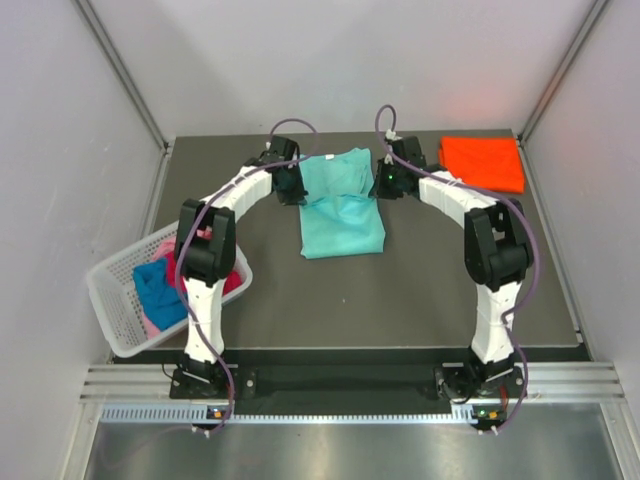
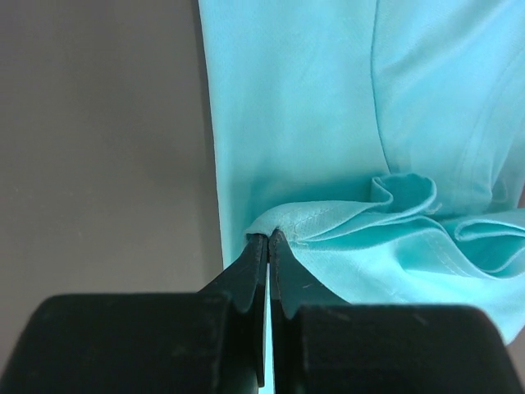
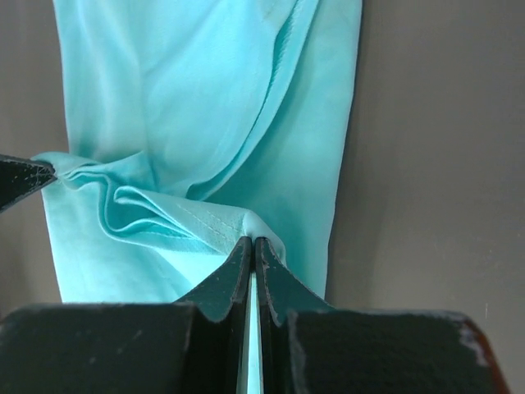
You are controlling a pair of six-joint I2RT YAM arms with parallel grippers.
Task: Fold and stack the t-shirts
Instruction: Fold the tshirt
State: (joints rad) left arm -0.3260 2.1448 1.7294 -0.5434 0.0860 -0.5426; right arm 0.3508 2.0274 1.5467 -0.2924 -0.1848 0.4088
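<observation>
Two robot arms pinch the left and right sides of a teal t-shirt (image 1: 342,225) spread in the upper middle of the overhead frame, on a dark grey table (image 1: 420,300). The left gripper (image 2: 268,240), at the shirt's left edge in the overhead view, has its black fingers pressed together with a bunched fold of teal cloth caught between the tips. Its wrist view shows hems rippling away to the right of the pinch, while the rest of the cloth runs flat toward the top of the frame.

The right gripper (image 3: 253,242), at the shirt's right edge, is likewise clamped tight on a gathered fold of the same garment, with layered hems fanning out to the left of its tips. From above, a crease crosses the shirt between the two grippers.

An orange t-shirt (image 1: 483,163) lies folded flat in the upper right of the overhead frame, apart from the teal one. A white lattice basket (image 1: 112,300) at the lower left, at the table's left edge, holds a crumpled blue t-shirt (image 1: 160,288), a pink t-shirt (image 1: 150,323) and a magenta-red t-shirt (image 1: 233,281).
</observation>
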